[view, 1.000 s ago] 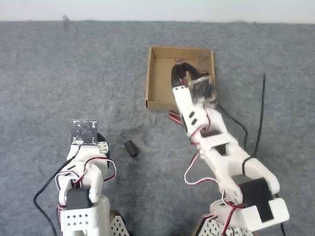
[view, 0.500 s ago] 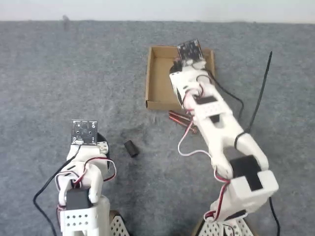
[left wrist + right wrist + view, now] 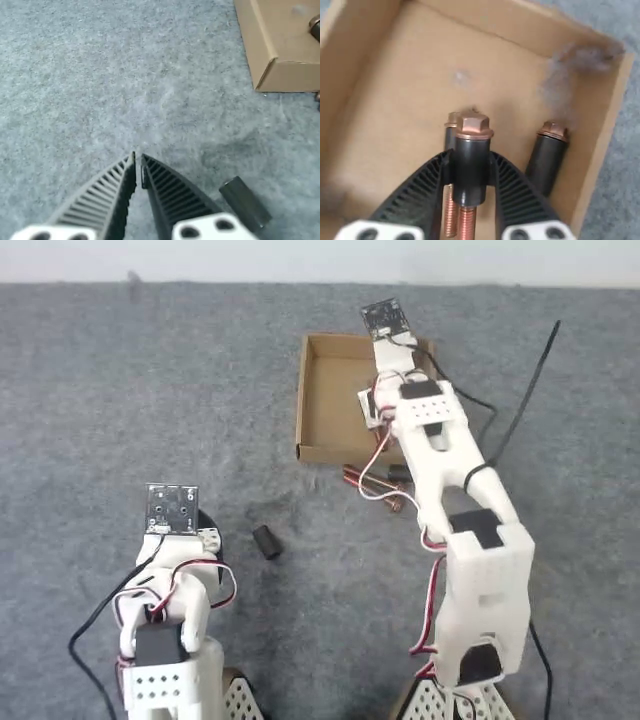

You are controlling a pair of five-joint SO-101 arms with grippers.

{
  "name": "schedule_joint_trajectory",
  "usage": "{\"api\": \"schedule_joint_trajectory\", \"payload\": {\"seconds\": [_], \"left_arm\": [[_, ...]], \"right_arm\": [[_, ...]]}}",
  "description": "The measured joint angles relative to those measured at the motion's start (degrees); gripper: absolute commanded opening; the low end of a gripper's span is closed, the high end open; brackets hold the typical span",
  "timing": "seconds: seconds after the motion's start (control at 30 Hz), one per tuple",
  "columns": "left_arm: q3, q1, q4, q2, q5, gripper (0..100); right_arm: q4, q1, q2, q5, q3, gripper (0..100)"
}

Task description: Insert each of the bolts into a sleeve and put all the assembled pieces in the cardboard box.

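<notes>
Overhead, the right arm (image 3: 440,455) stretches from the lower right of the frame to the cardboard box (image 3: 300,390) at upper centre, its wrist over the box's right half. From that wrist, the right gripper (image 3: 469,165) has its fingers clamped on the black sleeve (image 3: 469,175) of an assembled piece held above the box floor, with the copper bolt head (image 3: 474,126) at one end and the threaded shank at the other. A second assembled piece (image 3: 546,157) lies inside the box close to a side wall. Another assembled piece (image 3: 451,215) shows just behind the held piece; whether it rests on the box floor cannot be told. Loose bolts (image 3: 362,480) lie on the grey tabletop (image 3: 150,370) just below the box's front wall. At lower left, the left arm (image 3: 165,590) sits well apart from the box. The left gripper (image 3: 138,160) hangs over bare tabletop, its fingers drawn together on nothing. A loose sleeve (image 3: 265,541) lies on its side just beside it, between the two arms
</notes>
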Motion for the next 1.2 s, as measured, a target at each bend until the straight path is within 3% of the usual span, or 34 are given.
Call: {"api": "schedule_joint_trajectory", "payload": {"seconds": [0.13,0.4,0.6,0.83,1.07,1.2], "left_arm": [[0.00,0.00,0.00,0.00,0.00,1],[0.00,0.00,0.00,0.00,0.00,1],[0.00,0.00,0.00,0.00,0.00,1],[0.00,0.00,0.00,0.00,0.00,1],[0.00,0.00,0.00,0.00,0.00,1],[0.00,0.00,0.00,0.00,0.00,1]], "right_arm": [[3.43,1.67,3.52,0.00,-5.71,15.6],[6.86,2.37,5.54,0.00,-9.85,0.6],[11.34,2.37,4.13,0.00,-10.20,1.3],[29.45,0.62,-7.12,0.00,-10.20,1.3],[50.20,-5.19,-18.20,0.00,-10.20,1.3],[56.88,-9.41,-23.21,0.00,-10.20,1.3]]}}
